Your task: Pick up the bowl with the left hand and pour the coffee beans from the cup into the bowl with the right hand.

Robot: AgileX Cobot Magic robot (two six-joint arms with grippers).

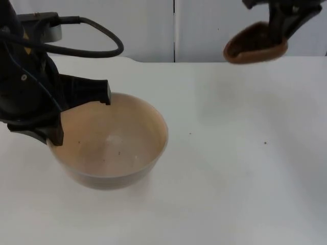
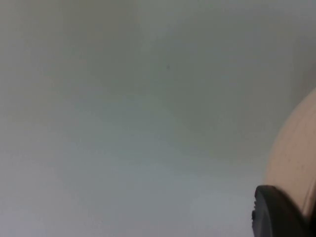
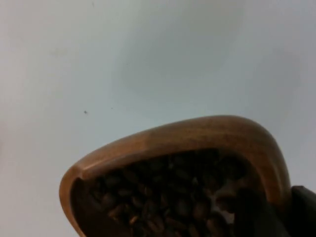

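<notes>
A wide tan bowl (image 1: 115, 145) is held up above the left of the table, and my left gripper (image 1: 55, 137) is shut on its left rim. The bowl holds only a couple of dark specks. In the left wrist view the bowl's outer wall (image 2: 296, 158) stands beside a black fingertip (image 2: 276, 213). My right gripper (image 1: 278, 31) is shut on a brown wooden cup (image 1: 254, 45), held high at the back right, tilted, well away from the bowl. The right wrist view looks into the cup (image 3: 197, 136), which is full of coffee beans (image 3: 163, 200), with a fingertip (image 3: 256, 217) at its rim.
Two stray specks lie on the white table (image 1: 230, 178), one (image 1: 190, 133) right of the bowl and one (image 1: 264, 142) farther right. The grey partition wall (image 1: 153, 25) closes the back. Open table surface stretches between the bowl and the cup.
</notes>
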